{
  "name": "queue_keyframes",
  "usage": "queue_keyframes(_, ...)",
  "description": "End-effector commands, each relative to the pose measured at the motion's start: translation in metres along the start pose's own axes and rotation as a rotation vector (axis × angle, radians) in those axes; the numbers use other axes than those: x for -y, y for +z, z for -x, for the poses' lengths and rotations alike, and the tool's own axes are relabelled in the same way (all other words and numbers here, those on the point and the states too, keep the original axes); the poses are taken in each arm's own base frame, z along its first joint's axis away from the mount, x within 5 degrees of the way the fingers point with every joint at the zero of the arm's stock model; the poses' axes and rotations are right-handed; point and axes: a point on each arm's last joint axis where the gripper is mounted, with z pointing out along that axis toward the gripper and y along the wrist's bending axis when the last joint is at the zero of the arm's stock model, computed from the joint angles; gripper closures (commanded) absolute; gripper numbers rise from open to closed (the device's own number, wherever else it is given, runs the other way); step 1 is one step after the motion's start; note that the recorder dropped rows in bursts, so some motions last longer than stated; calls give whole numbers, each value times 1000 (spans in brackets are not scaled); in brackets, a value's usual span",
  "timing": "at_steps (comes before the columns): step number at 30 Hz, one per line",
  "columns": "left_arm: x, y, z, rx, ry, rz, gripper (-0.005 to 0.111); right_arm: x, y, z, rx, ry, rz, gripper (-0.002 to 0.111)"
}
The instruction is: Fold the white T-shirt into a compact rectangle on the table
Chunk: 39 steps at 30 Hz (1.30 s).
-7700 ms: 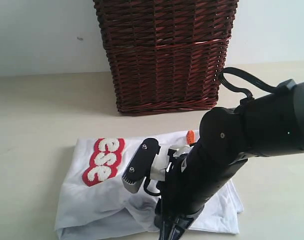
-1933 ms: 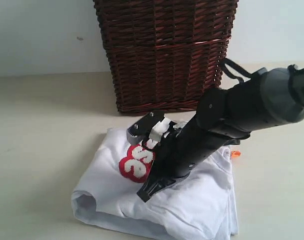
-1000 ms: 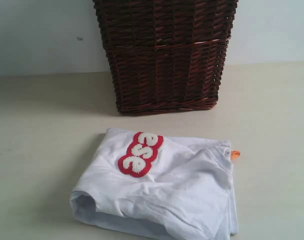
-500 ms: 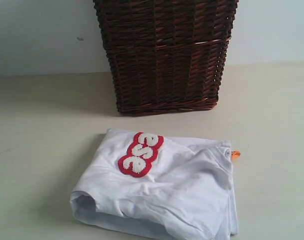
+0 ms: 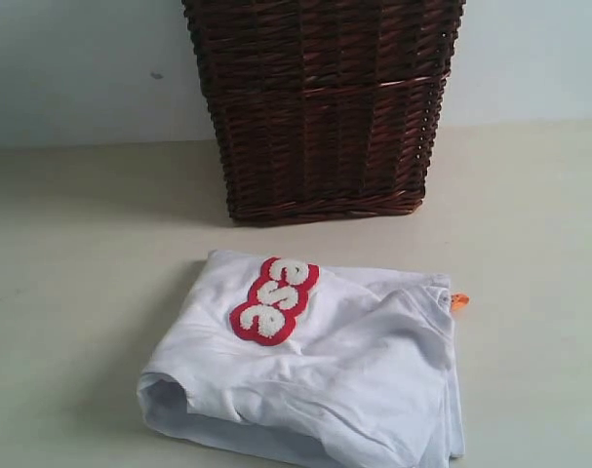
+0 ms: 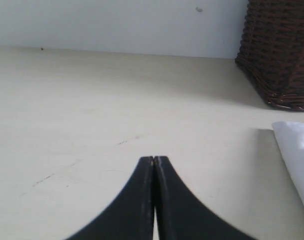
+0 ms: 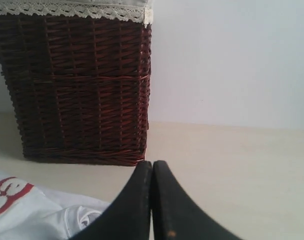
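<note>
The white T-shirt (image 5: 315, 375) lies folded in a wrinkled, roughly rectangular bundle on the pale table (image 5: 81, 253), its red-outlined letters (image 5: 273, 300) on top and a small orange tag (image 5: 458, 301) at its right edge. Neither arm shows in the exterior view. In the left wrist view my left gripper (image 6: 154, 159) is shut and empty above bare table, with a corner of the T-shirt (image 6: 297, 155) off to one side. My right gripper (image 7: 153, 163) is shut and empty too, with the T-shirt (image 7: 36, 210) beside it.
A tall dark brown wicker basket (image 5: 320, 107) stands on the table right behind the shirt, against a white wall. It also appears as the basket (image 6: 279, 50) in the left wrist view and the basket (image 7: 76, 85) with a lace trim in the right wrist view.
The right arm lay over the shirt two seconds ago and has since withdrawn out of the exterior view. Over the last second the folded shirt has not moved.
</note>
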Motion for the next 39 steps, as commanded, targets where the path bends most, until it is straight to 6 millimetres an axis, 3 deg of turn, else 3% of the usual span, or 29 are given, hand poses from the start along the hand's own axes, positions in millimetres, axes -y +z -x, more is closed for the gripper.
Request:
queue_keyframes(1,0,0,0,4,1,-2,107,12,2,-7,16,48,-69,108)
queue_keyframes(5,0,0,0,4,1,-2,107,20,8,-42,-147,135,-121,108)
queue_keyframes(8,0,0,0,4,1,-2,107,19,13,-57,-135,115,-99,108)
queue_keyframes(18,0,0,0,4,1,-2,107,18,13,-59,-158,139,-96,108)
queue_keyframes(21,0,0,0,4,1,-2,107,17,13,-57,-147,-24,-69,108)
queue_keyframes(27,0,0,0,4,1,-2,107,9,13,-59,-161,-79,26,108)
queue_keyframes(32,0,0,0,4,1,-2,107,12,14,-55,-122,66,-20,108)
queue_keyframes(39,0,0,0,4,1,-2,107,13,14,-55,-119,61,-27,108)
